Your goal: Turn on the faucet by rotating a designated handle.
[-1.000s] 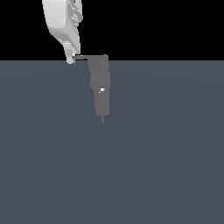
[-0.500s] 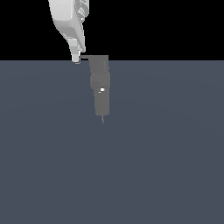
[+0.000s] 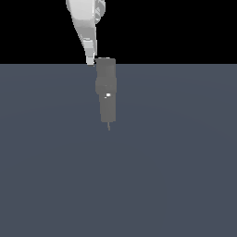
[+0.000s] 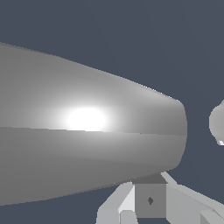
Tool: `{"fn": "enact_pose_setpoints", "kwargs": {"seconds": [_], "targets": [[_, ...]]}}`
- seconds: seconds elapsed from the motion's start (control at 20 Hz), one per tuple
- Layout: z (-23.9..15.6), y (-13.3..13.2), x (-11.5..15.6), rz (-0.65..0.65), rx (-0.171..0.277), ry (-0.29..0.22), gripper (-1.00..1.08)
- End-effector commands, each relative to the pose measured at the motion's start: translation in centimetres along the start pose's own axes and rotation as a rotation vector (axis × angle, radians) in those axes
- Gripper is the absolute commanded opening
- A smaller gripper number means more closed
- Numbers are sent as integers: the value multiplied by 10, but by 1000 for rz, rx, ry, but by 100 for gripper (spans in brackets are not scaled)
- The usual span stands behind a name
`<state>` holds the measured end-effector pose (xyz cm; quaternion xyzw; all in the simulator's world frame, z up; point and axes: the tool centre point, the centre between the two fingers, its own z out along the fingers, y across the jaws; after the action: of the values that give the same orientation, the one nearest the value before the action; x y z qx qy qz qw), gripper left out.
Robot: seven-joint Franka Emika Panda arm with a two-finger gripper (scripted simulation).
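While the end effector [image 3: 90, 60] is pressed against the top block of the faucet [image 3: 107, 90] in the upper centre of the exterior frame, its opening cannot be determined. The handle is hardly discernible there. Slippage off the blade is considered likely if contact is shallow.

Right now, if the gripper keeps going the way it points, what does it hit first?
Probably the floor. The gripper points down, its tip right beside the faucet top; depth is unclear, so it might graze that block first.
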<state>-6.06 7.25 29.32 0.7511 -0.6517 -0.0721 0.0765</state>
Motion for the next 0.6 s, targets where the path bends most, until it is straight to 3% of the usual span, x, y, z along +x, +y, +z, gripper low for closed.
{"fn": "enact_pose_setpoints", "kwargs": {"seconds": [0.0,0.35,0.4,0.45,0.55], "targets": [[-3,0,40,41,10,-3,-100],[-4,4,89,46,13,-4,-100],[-4,4,89,46,13,-4,-100],[0,2,63,11,3,-2,-100],[-1,-3,70,13,3,-2,-100]]}}
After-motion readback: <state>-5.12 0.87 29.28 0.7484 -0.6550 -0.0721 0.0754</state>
